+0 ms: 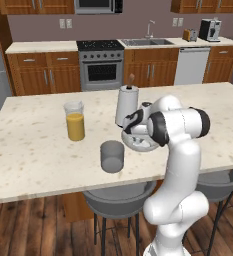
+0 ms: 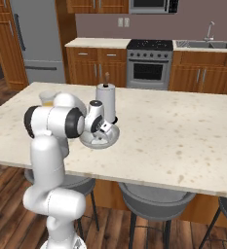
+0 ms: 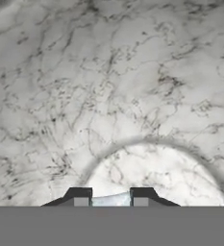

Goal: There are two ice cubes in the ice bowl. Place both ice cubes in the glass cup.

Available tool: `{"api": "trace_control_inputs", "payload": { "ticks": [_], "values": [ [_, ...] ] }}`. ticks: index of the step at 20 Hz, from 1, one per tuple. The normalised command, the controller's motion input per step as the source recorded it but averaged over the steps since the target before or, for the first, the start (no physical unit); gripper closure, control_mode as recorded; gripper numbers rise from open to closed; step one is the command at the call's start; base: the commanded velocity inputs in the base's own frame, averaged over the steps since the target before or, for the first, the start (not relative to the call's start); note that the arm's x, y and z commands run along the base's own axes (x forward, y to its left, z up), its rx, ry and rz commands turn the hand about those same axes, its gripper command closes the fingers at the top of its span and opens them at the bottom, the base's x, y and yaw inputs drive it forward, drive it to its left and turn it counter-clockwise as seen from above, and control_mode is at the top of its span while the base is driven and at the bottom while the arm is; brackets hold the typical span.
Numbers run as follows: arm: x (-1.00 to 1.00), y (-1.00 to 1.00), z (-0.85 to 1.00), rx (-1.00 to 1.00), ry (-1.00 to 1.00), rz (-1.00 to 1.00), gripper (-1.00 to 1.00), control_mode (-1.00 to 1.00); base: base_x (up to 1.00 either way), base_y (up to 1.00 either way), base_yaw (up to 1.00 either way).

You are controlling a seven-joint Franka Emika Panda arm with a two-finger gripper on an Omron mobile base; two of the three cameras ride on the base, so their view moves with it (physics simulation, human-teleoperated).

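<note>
My hand camera shows my gripper [image 3: 110, 198] closed on an ice cube [image 3: 110, 200] inside the bowl [image 3: 132, 86], beside the paper towel roll.

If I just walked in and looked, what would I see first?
Probably the big white robot arm, bent over the speckled island counter with its end effector down inside the ice bowl. In the hand view a pale ice cube sits between the fingertips. Close by stand a glass of orange juice, the grey glass cup and a tall white paper towel roll.
</note>
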Motion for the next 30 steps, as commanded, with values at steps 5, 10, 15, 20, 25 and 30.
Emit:
{"api": "trace_control_inputs", "payload": {
  "ticks": [5, 10, 15, 20, 25, 30],
  "values": [
    [-0.22, 0.0, 0.34, 0.0, -0.09, 0.0, 1.0, -1.0, 0.0, 0.0, 0.0],
    [-0.23, 0.05, 0.96, 0.0, -0.11, 0.0, 1.0, -1.0, 0.0, 0.0, 0.0],
    [-0.51, 0.15, 1.0, 0.0, -0.15, 0.0, 1.0, -1.0, 0.0, 0.0, 0.0],
    [-0.86, 0.55, 0.64, -0.05, -0.04, 0.02, 1.0, -1.0, 0.0, 0.0, 0.0],
    [-0.88, 0.86, 0.17, -0.12, 0.0, 0.03, 1.0, -1.0, 0.0, 0.0, 0.0],
    [-0.52, 0.85, 0.07, -0.07, 0.0, 0.03, 1.0, -1.0, 0.0, 0.0, 0.0]
  ]
}}
